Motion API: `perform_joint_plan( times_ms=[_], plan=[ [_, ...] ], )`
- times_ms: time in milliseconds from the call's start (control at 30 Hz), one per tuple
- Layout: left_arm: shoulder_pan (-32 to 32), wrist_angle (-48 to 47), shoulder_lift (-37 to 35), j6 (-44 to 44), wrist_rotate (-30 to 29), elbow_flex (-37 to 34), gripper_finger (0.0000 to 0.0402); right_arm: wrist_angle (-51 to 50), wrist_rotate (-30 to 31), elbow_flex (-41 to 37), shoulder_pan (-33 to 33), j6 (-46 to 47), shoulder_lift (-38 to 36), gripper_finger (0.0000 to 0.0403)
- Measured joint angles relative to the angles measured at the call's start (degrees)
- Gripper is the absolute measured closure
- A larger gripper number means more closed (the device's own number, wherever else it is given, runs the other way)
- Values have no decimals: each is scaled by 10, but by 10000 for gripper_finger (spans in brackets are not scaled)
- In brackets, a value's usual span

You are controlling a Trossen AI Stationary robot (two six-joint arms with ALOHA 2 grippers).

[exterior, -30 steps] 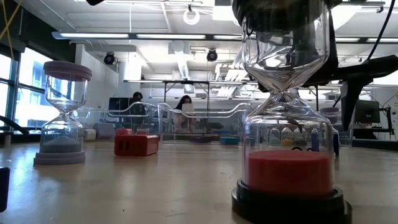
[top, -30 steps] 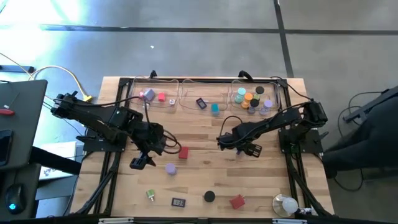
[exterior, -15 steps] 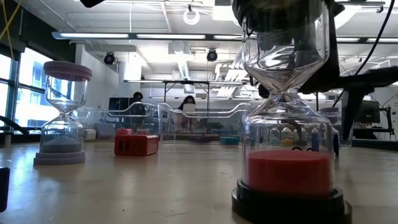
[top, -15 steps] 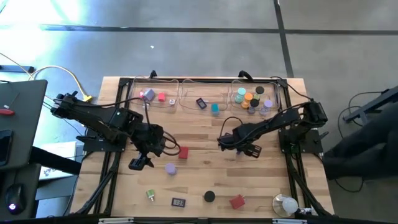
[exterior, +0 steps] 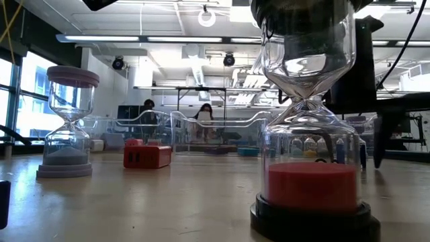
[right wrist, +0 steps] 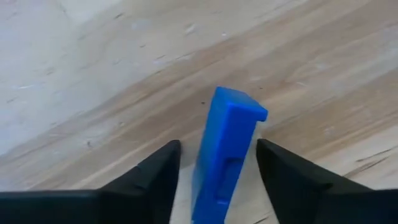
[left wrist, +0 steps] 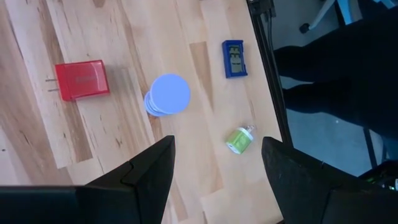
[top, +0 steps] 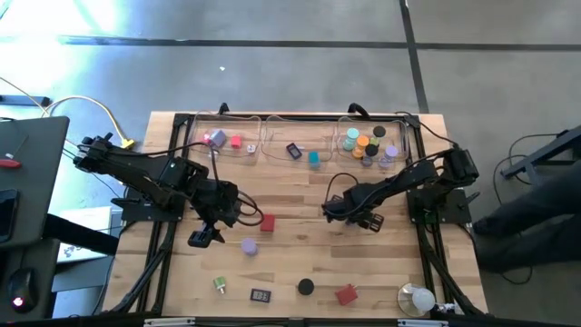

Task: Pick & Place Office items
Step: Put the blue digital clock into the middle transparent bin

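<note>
A blue stick (right wrist: 225, 155) lies on the wooden table between the two fingers of my right gripper (right wrist: 219, 163). That gripper points straight down at mid-table right (top: 350, 220) and is open, its fingers standing on either side of the stick with a narrow gap each. My left gripper (left wrist: 217, 177) hangs open over the table's left half (top: 205, 238). Beyond it on the table are a lavender round-capped piece (left wrist: 168, 95), a red block (left wrist: 81, 79), a small blue piece (left wrist: 234, 59) and a green piece (left wrist: 238, 139).
Clear trays (top: 272, 130) along the far edge hold pink, red, teal, orange and black pieces (top: 368, 145). Near the front edge stand a black-capped sand timer (top: 306, 287), a red piece (top: 346, 294), a dark piece (top: 260, 294) and a white bulb (top: 418, 298).
My right gripper has sunk toward the table over the blue stick and shifted slightly toward the table's right edge, without turning. In the low view its dark arm has come down at the right.
</note>
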Motion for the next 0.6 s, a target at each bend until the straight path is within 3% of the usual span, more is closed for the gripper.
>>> perform_joint_plan(
  times_ms=[400,600],
  plan=[
    [0,0,0,4,-2,0,167,10,14,-2,-6,-49,0,366],
    [0,0,0,5,-3,0,167,15,15,-1,-4,-78,-1,366]
  ],
)
